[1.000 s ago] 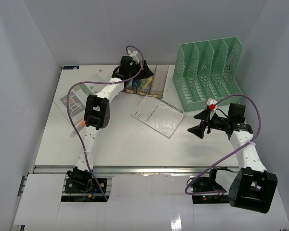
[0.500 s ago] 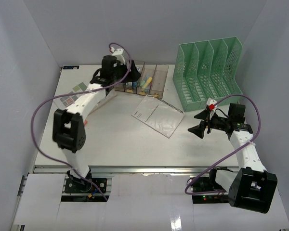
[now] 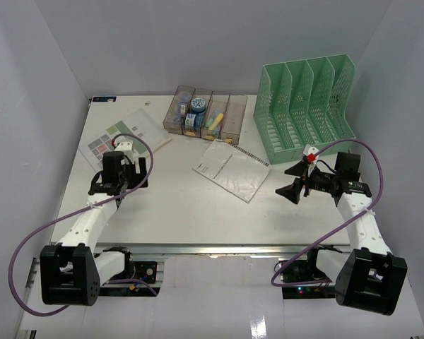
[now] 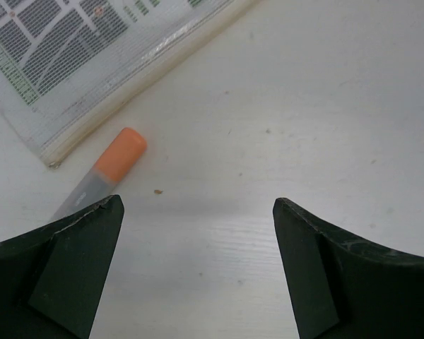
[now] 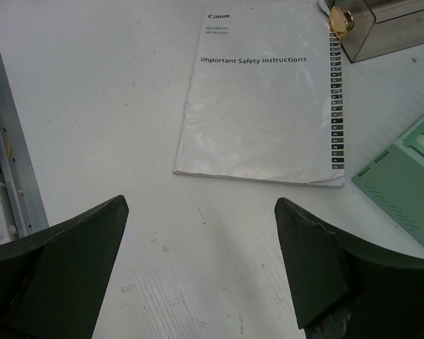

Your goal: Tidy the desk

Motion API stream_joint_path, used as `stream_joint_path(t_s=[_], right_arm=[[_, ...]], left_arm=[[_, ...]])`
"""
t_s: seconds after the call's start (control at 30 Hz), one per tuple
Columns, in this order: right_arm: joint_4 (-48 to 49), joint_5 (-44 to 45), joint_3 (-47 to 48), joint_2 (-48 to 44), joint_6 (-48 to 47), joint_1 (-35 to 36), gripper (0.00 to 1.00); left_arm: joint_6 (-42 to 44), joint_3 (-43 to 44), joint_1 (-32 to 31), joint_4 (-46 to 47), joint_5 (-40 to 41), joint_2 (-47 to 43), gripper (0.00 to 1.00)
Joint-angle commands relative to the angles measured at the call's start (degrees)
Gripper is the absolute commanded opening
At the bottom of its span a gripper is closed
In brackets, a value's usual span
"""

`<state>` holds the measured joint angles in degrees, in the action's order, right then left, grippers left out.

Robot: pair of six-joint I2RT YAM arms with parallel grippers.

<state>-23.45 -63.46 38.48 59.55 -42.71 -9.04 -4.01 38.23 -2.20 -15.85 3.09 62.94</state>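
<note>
Top external view: the desk (image 3: 177, 212) was seen filling the enclosure floor, with its silver rail (image 3: 219, 248) along the near edge. The left gripper (image 4: 198, 203) was held low over the desk's left side, fingers spread apart with nothing between them. An orange-capped pen (image 4: 119, 157) was recorded just ahead of one finger, beside a mesh zip pouch (image 4: 92, 63); contact between the two could not be judged. The right gripper (image 3: 293, 180) was held above the right side, jaws wide and empty, facing a Canon safety booklet (image 5: 261, 106). Clear bins (image 3: 205, 116) and a green file rack (image 3: 307, 106) were noted at the far edge.
</note>
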Motion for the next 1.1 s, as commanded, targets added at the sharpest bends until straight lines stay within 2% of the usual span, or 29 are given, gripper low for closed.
stream_joint_path(t_s=[0.0,0.2,0.33,0.7,0.97,1.07], right_arm=[[-0.4,-0.8,1.6,-1.2,-1.3,-0.3,0.91],[-0.5,-1.0,1.6,-1.2,-1.5,-0.3,0.91],[-0.5,-0.9,1.6,-1.3,-1.5,-0.3,0.91],[-0.5,-0.3,1.6,-0.7,-1.7,-0.3,0.91],[-0.4,0.0,1.6,-0.5,-1.8,-0.3,0.91],[-0.5,0.0,1.6,-0.4,-1.8,-0.4,0.91]], left_arm=[[11.9,-3.7,0.4,3.3,4.3,-0.2,0.98],[15.3,-3.3,2.1,4.8,4.3,4.3,0.98],[17.3,-1.2,5.7,5.0,2.4,10.1,0.98],[20.4,5.3,10.5,1.9,-6.1,22.2,0.97],[17.1,7.8,12.7,-3.8,-12.3,30.1,0.89],[15.6,9.5,12.8,-5.6,-12.7,31.8,0.82]])
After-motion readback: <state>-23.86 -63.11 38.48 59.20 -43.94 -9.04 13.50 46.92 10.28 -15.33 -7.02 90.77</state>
